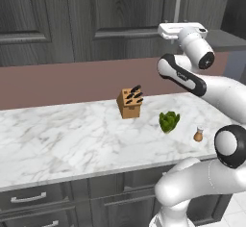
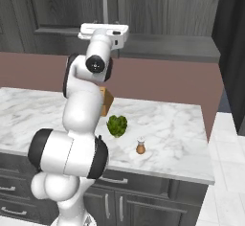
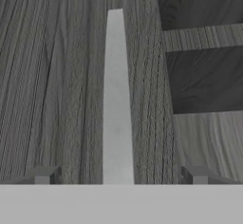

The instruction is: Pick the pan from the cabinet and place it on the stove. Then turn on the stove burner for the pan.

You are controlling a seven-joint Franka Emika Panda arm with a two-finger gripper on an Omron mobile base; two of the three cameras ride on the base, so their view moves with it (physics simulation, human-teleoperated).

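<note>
Cabinet [image 1: 120, 9] of dark grey wood grain hangs above the marble counter [image 1: 72, 139], its door shut, and its long silver bar handle [image 3: 115, 99] stands upright, long axis running straight up and down the door. The hand view looks at that handle from close up: it rises between the two dark fingertips [image 3: 45, 175], which stand wide apart on either side of it without touching it, so the gripper [image 3: 118, 176] is spread wide and holds nothing. That view also shows open shelves beside the handle's door.

Both base views show what the hand view cannot: the white arm reaching up from the counter's front edge, its hand level with the lower end of the handle [image 2: 105, 2]. On the counter below the cabinet sit a wooden knife block [image 1: 129, 103], a green leafy vegetable [image 1: 169, 121] just beside it toward the arm, and a small brown shaker [image 1: 198, 134] beyond that. From the right base view, the arm hides most of the knife block [image 2: 106, 103].
</note>
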